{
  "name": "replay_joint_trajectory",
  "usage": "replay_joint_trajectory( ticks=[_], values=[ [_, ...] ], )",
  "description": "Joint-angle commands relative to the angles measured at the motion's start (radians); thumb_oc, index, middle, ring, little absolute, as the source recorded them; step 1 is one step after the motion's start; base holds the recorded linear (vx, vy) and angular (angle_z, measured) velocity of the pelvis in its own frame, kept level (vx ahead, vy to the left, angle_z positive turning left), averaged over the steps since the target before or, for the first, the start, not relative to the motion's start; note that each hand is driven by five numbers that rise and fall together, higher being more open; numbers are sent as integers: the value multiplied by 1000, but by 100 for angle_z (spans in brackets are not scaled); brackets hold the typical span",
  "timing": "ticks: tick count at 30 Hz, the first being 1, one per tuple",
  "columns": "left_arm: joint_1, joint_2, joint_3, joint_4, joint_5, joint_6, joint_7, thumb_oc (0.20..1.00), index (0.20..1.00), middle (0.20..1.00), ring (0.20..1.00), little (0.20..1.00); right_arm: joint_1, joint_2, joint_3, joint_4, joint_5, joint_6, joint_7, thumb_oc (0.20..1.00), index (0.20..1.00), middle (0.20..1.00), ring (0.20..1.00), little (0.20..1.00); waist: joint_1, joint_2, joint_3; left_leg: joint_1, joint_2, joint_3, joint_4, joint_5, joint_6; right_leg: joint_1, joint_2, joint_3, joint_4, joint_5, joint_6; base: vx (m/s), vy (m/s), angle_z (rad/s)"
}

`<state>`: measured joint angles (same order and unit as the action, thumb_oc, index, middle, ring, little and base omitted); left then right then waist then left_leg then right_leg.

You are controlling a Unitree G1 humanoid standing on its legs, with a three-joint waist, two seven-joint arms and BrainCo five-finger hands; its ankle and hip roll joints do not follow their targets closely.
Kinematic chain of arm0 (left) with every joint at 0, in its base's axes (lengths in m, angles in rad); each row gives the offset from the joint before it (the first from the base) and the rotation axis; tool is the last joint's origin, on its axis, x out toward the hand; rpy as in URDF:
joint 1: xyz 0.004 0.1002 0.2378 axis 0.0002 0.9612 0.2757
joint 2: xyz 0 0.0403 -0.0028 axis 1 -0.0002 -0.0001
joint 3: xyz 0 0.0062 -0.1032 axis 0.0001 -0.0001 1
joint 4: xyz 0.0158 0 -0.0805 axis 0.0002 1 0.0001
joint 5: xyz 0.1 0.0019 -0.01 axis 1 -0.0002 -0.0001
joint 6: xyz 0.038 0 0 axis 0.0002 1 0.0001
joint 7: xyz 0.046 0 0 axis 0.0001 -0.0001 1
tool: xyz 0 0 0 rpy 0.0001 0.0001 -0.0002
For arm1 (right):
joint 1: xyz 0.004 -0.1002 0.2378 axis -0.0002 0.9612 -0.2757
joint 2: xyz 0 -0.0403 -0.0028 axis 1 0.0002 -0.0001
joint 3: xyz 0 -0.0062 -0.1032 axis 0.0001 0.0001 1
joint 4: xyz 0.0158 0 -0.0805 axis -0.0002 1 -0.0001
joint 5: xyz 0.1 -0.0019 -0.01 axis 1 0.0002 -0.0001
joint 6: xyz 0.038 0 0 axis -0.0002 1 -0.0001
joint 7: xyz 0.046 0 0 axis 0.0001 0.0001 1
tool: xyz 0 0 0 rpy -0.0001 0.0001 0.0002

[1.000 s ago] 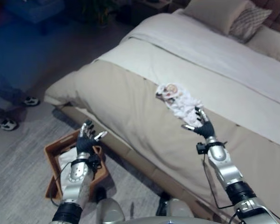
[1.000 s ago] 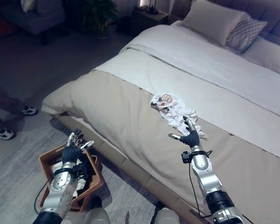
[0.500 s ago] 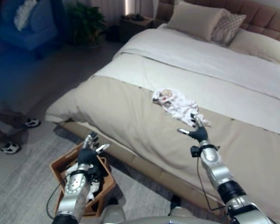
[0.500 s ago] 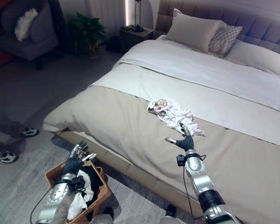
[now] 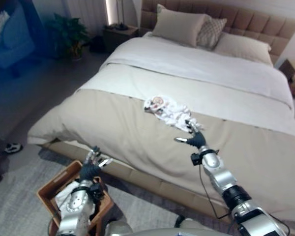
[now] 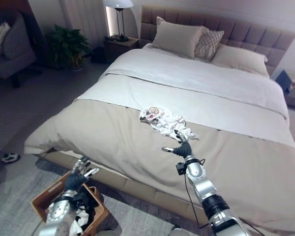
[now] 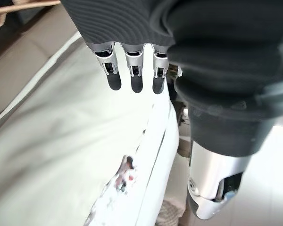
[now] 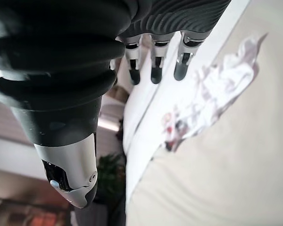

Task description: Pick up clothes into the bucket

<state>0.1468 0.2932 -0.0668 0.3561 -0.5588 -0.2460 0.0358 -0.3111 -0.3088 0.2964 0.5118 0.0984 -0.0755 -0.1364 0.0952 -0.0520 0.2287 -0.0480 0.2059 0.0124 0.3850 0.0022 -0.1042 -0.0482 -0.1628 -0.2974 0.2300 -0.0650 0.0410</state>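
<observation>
Right eye view | right hand (image 6: 182, 148) open beside white garment (image 6: 165, 120) on bed (image 6: 113, 132) | left hand (image 6: 76, 178) open above basket (image 6: 39, 201)

bed (image 6: 196, 93), lamp (image 6: 119, 5), armchair (image 6: 10, 49)

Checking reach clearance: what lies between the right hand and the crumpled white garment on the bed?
Nothing lies between them. The right eye view shows the right hand open, its fingers at the near edge of the white garment on the beige bedcover.
</observation>
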Motion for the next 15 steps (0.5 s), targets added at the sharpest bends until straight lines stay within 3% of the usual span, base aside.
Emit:
replay_joint_trajectory(
  ticks=[1, 3, 4, 7, 12, 15],
  values=[
    [2, 33, 13, -75, -34, -30, -6, 1000, 1000, 1000, 1000, 1000, -102, -10, 9, -106, 40, -46, 1, 1000, 1000, 1000, 1000, 1000, 10, -32, 40, -178, -54, -120, 76, 176, -31, 176, -5, -30, -128, 6, 80, 133, -53, -58],
    [28, 28, 12, -66, -21, -19, -5, 1000, 1000, 1000, 1000, 1000, -97, -18, 13, -101, 47, -44, 13, 1000, 1000, 1000, 1000, 1000, 25, -13, 19, -190, -40, -118, -165, 172, -33, 205, 20, -27, -149, -12, 95, 247, 15, -26],
    [35, 25, 6, -61, -20, -16, -6, 1000, 1000, 1000, 1000, 1000, -99, -18, 17, -96, 45, -45, 14, 1000, 1000, 1000, 1000, 1000, 36, 3, 16, -197, -35, -134, -270, 208, -40, 215, 30, -19, -150, -24, 99, 177, 39, -33],
    [27, 15, 3, -22, -8, -11, -2, 1000, 1000, 1000, 1000, 1000, -101, -22, 10, -88, 37, -46, 4, 1000, 1000, 1000, 1000, 1000, 40, 21, 10, -204, -50, -101, -395, 246, -55, 245, 33, -11, -145, -51, 107, 239, 81, -37],
    [13, 15, 1, -9, -1, -23, 2, 1000, 1000, 1000, 1000, 1000, -65, -29, -7, -110, 13, -39, 8, 1000, 1000, 1000, 1000, 1000, 50, 22, -20, -219, -64, -70, -293, 214, -36, 308, -13, -2, -155, -69, 135, 264, 121, 6],
    [2, 23, 17, -23, -20, -39, 24, 1000, 1000, 1000, 1000, 1000, -93, -16, -6, -98, -13, -31, 4, 1000, 1000, 1000, 1000, 1000, 72, -4, -36, -211, -96, -25, -223, 133, 3, 315, -99, 17, -139, -28, 174, 327, 171, -28]
  ],
)
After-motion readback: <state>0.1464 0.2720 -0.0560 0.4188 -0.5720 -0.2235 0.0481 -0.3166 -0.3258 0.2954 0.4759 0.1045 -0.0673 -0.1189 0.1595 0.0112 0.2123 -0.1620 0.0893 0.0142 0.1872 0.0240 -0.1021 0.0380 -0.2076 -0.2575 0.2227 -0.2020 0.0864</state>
